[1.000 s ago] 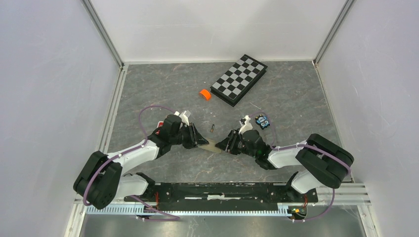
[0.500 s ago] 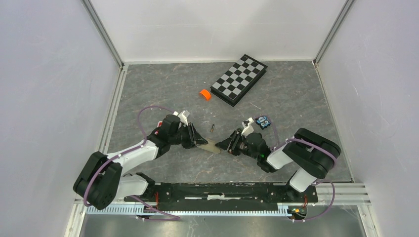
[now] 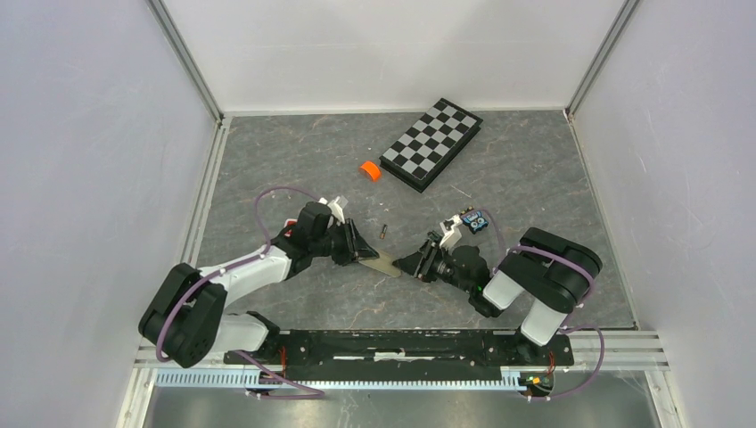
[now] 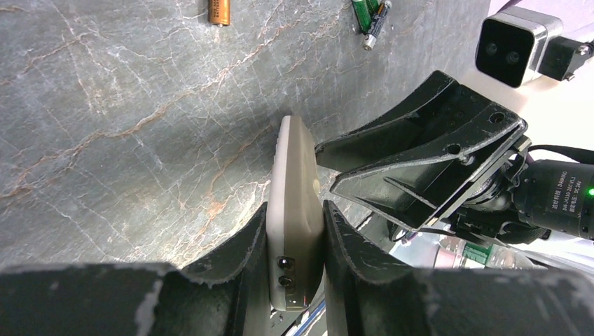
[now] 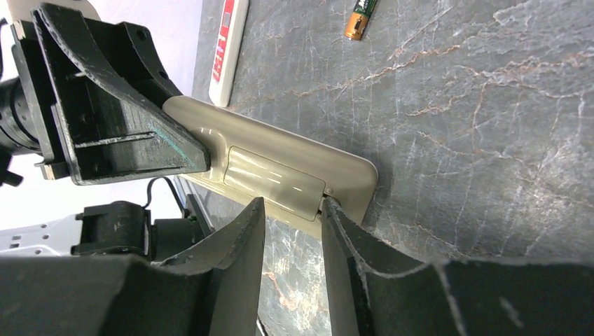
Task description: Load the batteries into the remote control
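1. We are judging the task to be near its start. The battery cover (image 5: 273, 183) is sitting shut in the back of the remote control (image 5: 280, 168), so no cell is going in yet.
2. The left hand (image 4: 294, 218) is clenching the remote control by its front and back faces at one end. It is keeping it low over the bench (image 3: 535, 178), between the two arms; whether the far end is touching the bench we cannot tell.
3. The right hand (image 5: 293, 206) is standing part-way spread with its fingertips at the end of the cover, and we are seeing nothing grasped between them.
4. The batteries (image 4: 368, 15) are lying loose on the bench beyond the remote control: green ones together, and a coppery cell (image 4: 219, 11) apart from them.
5. We are reckoning that nearly everything is left: getting the cover off, picking up the cells, seating them and closing up.
6. The remote control is looking slim, pale beige and glossy, with rounded corners. Its rectangular cover is lying flush, and two small dark dots are showing on the gripped end.
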Controlling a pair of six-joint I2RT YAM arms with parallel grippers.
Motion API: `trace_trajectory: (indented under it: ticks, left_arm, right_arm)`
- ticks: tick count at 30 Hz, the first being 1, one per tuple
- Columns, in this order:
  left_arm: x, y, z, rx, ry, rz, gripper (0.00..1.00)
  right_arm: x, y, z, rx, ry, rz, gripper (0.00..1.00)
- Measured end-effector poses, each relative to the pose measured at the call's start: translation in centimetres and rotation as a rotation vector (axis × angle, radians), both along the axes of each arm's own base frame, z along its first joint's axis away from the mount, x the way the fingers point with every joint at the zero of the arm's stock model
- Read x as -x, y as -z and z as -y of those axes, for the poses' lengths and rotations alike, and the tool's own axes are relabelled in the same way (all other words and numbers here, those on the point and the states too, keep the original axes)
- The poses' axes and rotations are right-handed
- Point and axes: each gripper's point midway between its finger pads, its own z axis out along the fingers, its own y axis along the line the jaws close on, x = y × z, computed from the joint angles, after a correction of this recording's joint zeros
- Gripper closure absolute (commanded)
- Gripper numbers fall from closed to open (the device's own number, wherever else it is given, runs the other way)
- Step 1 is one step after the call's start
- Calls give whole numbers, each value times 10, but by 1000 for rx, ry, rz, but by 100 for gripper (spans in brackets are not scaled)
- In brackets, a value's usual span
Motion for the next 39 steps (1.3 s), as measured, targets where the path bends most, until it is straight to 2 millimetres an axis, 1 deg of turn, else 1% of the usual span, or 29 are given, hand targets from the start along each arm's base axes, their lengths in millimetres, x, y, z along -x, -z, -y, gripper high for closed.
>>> trace_trajectory:
  ticks: [4,12,15,18,24,26,29,34,37,39]
  left_arm:
    - [0,-1,3,-17,14,-8,98]
    - [-2,1,9,-42,22,-15,98]
    - [-2,1,10,-52,21,-20,98]
    - [-3,2,9,-65,13,-26,98]
    - [-3,2,8,-78,12,-32,98]
    - [-1,1,10,-84,21,-29,98]
    - [0,-1,10,-100,31,-24,98]
    - [-1,-5,6,-156,30,-12,98]
    - [-5,-8,1,-203,23,2,98]
    - [-7,-10,-2,-227,17,10,98]
  right_arm:
    - [0,1,2,17,-18,33,62]
    - [0,1,14,23,-38,63,63]
    - [-1,-7,20,18,-33,96,63]
    - [-4,-20,25,-1,-23,142,62]
    - [-19,-43,32,-36,27,221,58]
    - [-23,-48,35,-23,44,241,57]
    - [-34,-44,42,55,83,246,54]
    - [-57,-25,57,255,144,214,52]
    - [-64,-12,64,361,146,179,49]
    - [-62,-5,68,409,131,168,44]
